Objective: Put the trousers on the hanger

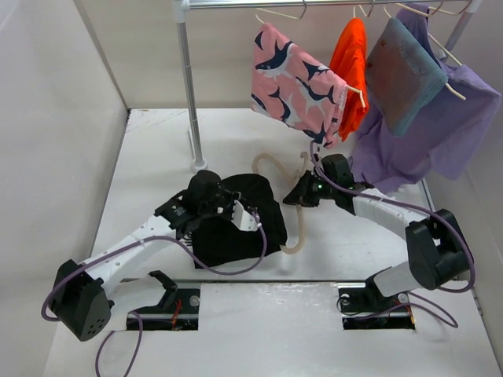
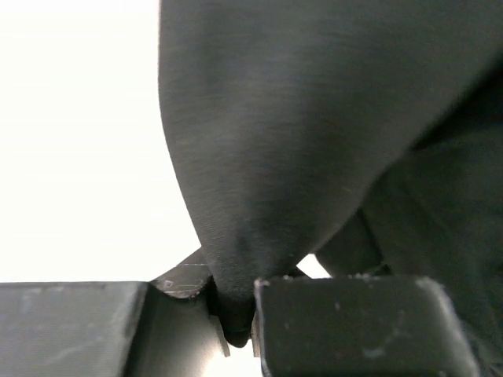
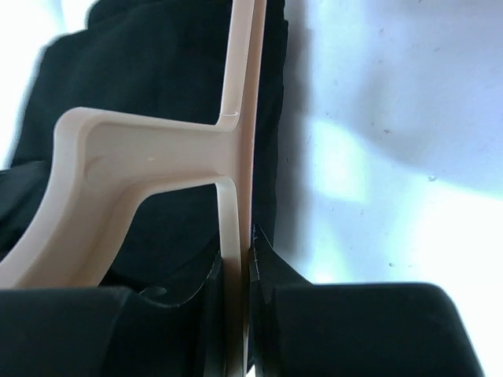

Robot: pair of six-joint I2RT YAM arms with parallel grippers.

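My left gripper pinches the trousers and my right gripper pinches the hanger, and the trousers are already folded over its bar.

trousers: plain black, we see no pattern
hanger: pale beige
pink garment: pink with navy and white shapes (sharks, we think)
orange garment: bright orange, plain
purple garment: lilac, plain
worktop: white
arms: white shells, black joints
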